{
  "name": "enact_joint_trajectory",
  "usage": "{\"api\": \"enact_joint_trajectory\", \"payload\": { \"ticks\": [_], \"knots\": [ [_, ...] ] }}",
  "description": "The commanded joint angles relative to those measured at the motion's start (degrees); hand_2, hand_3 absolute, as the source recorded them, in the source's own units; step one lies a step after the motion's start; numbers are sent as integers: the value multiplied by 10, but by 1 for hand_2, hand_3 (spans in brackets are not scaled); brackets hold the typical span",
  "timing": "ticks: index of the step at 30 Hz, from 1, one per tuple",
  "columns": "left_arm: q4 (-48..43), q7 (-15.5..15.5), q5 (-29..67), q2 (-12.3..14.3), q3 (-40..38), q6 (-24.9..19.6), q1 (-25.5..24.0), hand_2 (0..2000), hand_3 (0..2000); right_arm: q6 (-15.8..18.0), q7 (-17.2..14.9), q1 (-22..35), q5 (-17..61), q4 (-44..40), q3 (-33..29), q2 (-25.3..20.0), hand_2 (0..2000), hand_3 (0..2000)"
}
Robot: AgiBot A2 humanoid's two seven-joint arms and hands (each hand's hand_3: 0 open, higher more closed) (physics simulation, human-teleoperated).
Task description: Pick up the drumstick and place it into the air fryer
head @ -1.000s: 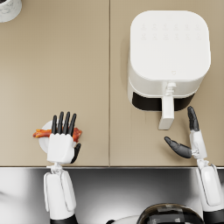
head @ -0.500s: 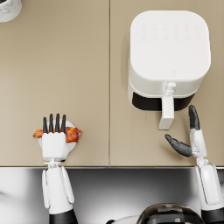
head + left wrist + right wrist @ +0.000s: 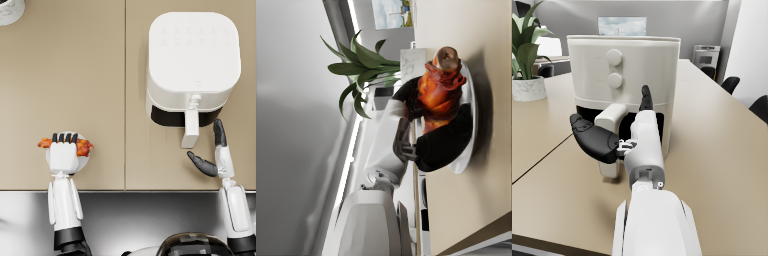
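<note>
The glazed orange-red drumstick (image 3: 83, 147) (image 3: 438, 92) lies across a small white plate (image 3: 84, 162) (image 3: 468, 150) near the table's front edge. My left hand (image 3: 63, 153) (image 3: 442, 142) covers its middle, and the dark fingers curl around it; both ends stick out. The white air fryer (image 3: 192, 60) (image 3: 622, 55) stands at the right, its drawer shut, with a dark front panel behind the handle (image 3: 190, 127) (image 3: 609, 122). Just below and right of the handle, my right hand (image 3: 215, 156) (image 3: 612, 137) is empty, with thumb and fingers spread and not touching it.
A white plant pot (image 3: 9, 9) (image 3: 527, 87) stands at the far left corner of the tan table (image 3: 100, 75). The table's front edge (image 3: 125, 190) runs just below both hands.
The left hand's fingers, stretched flat over the plate a second ago, have curled down around the drumstick. The right hand and air fryer have stayed put.
</note>
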Motion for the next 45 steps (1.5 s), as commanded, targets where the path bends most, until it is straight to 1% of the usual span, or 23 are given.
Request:
{"api": "enact_joint_trajectory", "payload": {
  "ticks": [1, 2, 3, 4, 6, 8, 9, 11, 12, 17, 20, 24, 28, 31, 32, 33, 35, 37, 38, 39, 43, 45],
  "knots": [
    [44, 2, 0, -4, 41, 12, 0, 2000, 1633, 0, 0, 16, 0, -44, 8, -6, 0, 0],
    [30, 3, 0, -7, 43, 28, 3, 2000, 1960, 0, 0, 18, 0, -59, 11, -8, 0, 0],
    [11, 10, 0, -9, 45, 43, 4, 2000, 2000, 0, 0, 22, 0, -77, 16, -10, 0, 0],
    [-10, 18, 0, -11, 44, 57, 4, 2000, 2000, 0, 0, 25, 0, -89, 18, -12, 0, 0],
    [-56, 49, 0, -8, 34, 82, 5, 2000, 2000, 0, 0, 31, 0, -116, 23, -16, 0, 0],
    [-90, 89, 0, -6, 32, 91, 6, 2000, 2000, 0, 0, 37, 0, -140, 23, -20, 0, 0],
    [-106, 102, 0, -5, 28, 92, 6, 2000, 2000, 0, 0, 40, 0, -144, 24, -22, 0, 0],
    [-132, 118, 0, -3, 23, 96, 9, 2000, 2000, 0, 0, 42, 0, -152, 27, -24, 0, 0],
    [-142, 123, -25, -3, 23, 97, 11, 2000, 2000, 0, 0, 42, 0, -154, 29, -25, 0, 0],
    [-178, 134, -150, 4, 26, 100, 24, 2000, 2000, 0, 0, 47, 0, -179, 30, -32, 0, 0],
    [-191, 136, -225, 9, 36, 88, 34, 2000, 2000, 0, 0, 61, 0, -194, 50, -39, 0, 0],
    [-201, 136, -324, 14, 42, 84, 41, 2000, 2000, 0, 0, 78, 0, -212, 70, -50, 0, 0],
    [-197, 136, -371, 19, 51, 82, 44, 2000, 2000, -2, 0, 106, 1, -246, 86, -64, 0, 0],
    [-195, 137, -382, 22, 59, 83, 44, 2000, 2000, 13, 4, 123, 3, -258, 108, -64, 0, 0],
    [-197, 137, -384, 23, 62, 82, 45, 2000, 2000, 17, 5, 123, 4, -254, 116, -60, 1361, 327],
    [-197, 136, -385, 24, 66, 82, 44, 2000, 2000, -8, 5, 123, 3, -254, 118, -59, 2000, 653],
    [-200, 137, -386, 26, 76, 82, 45, 2000, 2000, -39, 2, 117, 3, -231, 130, -52, 2000, 1307],
    [-201, 137, -387, 30, 87, 81, 49, 2000, 2000, -63, -1, 105, 3, -201, 145, -41, 2000, 1960],
    [-198, 137, -387, 31, 94, 81, 50, 2000, 2000, -68, -1, 97, 3, -181, 152, -34, 2000, 2000],
    [-197, 137, -387, 33, 102, 81, 53, 2000, 2000, -62, -2, 90, 3, -162, 160, -25, 2000, 2000],
    [-199, 136, -388, 43, 134, 82, 65, 2000, 2000, -68, -4, 47, 3, -72, 185, 23, 2000, 2000],
    [-203, 136, -388, 48, 145, 82, 71, 2000, 2000, -61, -5, 28, 3, -36, 195, 46, 2000, 2000]
  ]
}}
